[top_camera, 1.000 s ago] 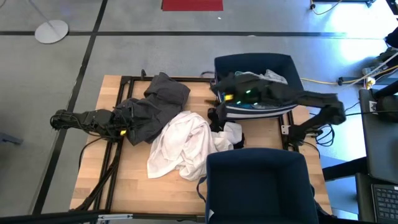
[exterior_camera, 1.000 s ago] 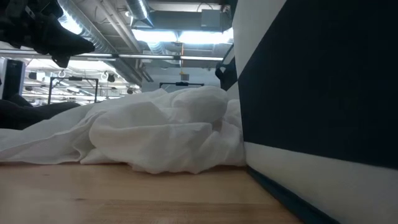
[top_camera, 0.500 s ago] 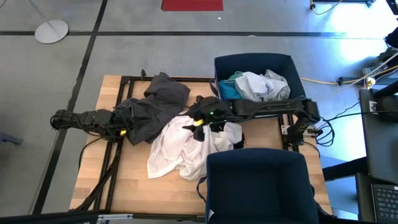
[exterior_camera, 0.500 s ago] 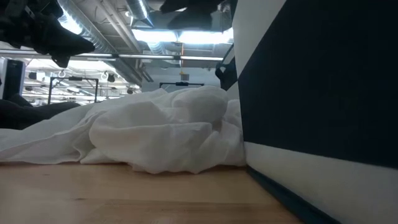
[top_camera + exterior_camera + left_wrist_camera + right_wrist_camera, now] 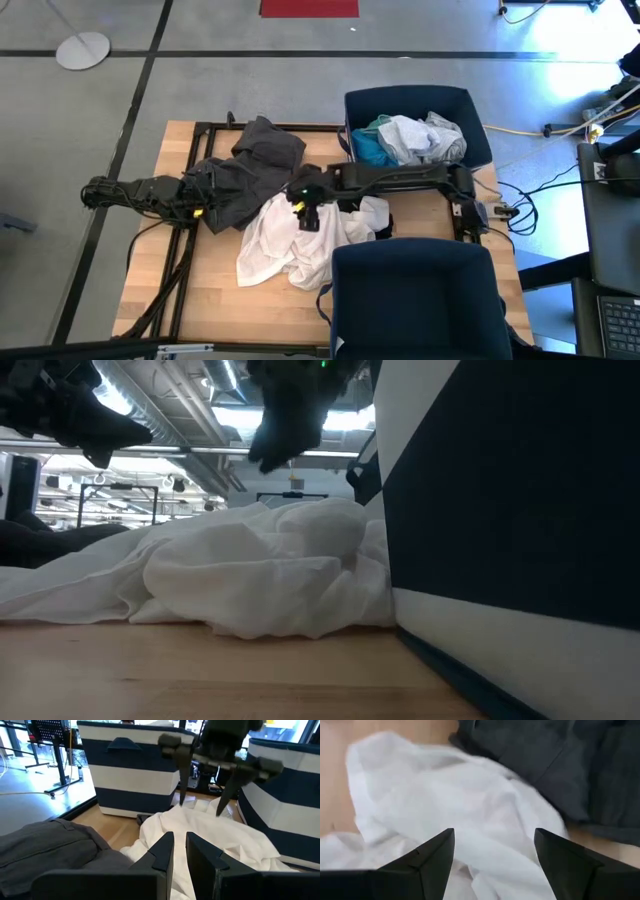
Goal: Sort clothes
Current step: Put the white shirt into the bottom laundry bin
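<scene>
A grey concrete floor (image 5: pixel 90 120) surrounds the wooden table (image 5: pixel 215 300), crossed by dark tape lines. A red mat (image 5: pixel 309 8) lies at the top centre, a round white stand base (image 5: pixel 82 49) at the upper left. At the right edge, yellow and black cables (image 5: pixel 560 128) trail beside a dark desk with a keyboard (image 5: pixel 618 325). From table level, ceiling pipes and ducts (image 5: pixel 200 405) run overhead between bright strip lights (image 5: pixel 285 420).
</scene>
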Motion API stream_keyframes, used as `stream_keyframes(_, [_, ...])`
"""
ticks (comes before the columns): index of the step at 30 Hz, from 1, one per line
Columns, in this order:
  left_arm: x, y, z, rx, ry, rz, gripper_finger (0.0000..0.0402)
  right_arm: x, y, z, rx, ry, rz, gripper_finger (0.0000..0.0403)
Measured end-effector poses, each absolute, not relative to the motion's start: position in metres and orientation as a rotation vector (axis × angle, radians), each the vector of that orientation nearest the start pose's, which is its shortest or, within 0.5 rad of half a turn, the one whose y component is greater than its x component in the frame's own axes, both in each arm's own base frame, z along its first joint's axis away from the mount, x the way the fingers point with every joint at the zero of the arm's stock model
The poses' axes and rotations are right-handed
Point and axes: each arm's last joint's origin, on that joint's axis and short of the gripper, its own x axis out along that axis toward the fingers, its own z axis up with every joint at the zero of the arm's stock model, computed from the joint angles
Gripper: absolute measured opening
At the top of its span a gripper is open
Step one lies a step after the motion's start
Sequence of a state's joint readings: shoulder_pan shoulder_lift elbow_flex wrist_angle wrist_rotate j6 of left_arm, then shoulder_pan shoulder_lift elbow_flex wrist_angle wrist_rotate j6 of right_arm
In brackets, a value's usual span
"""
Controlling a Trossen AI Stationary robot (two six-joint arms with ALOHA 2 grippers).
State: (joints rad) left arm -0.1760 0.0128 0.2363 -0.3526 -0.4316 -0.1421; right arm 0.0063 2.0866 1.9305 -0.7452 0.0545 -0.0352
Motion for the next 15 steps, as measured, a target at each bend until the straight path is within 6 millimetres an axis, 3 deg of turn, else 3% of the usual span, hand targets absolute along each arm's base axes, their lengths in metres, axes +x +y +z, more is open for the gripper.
stream_keyframes(15, [0.076, -0.001, 0.207, -0.101, 0.109, 0.264, 0.0040, 0.478, 0.004, 0.196, -0.094, 1.160, 0.087, 0.0276])
